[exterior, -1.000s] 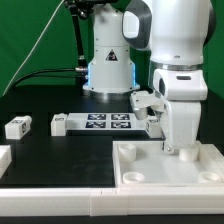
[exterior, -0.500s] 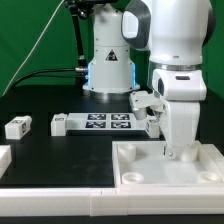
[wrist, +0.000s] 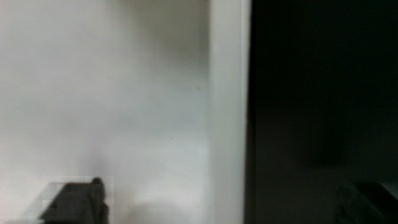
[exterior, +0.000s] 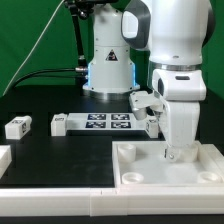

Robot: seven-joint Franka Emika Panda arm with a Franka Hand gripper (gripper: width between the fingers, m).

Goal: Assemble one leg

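Observation:
My gripper (exterior: pixel 172 153) points down at the far right edge of the large white tray-like part (exterior: pixel 135 172). In the wrist view the gripper (wrist: pixel 228 205) is open and empty. One dark fingertip (wrist: pixel 73 200) is over the part's white surface (wrist: pixel 125 100), the other over the black table. A leg (exterior: pixel 17 127) lies on the table at the exterior view's left. A second leg (exterior: pixel 58 125) lies at the left end of the marker board (exterior: pixel 100 122). Two more legs (exterior: pixel 145 103) lie close behind my gripper.
The robot's base (exterior: pixel 108 60) stands at the back middle, with cables running off to the exterior view's left. A white part's corner (exterior: pixel 4 158) shows at the left edge. The black table (wrist: pixel 320 100) fills one side of the wrist view.

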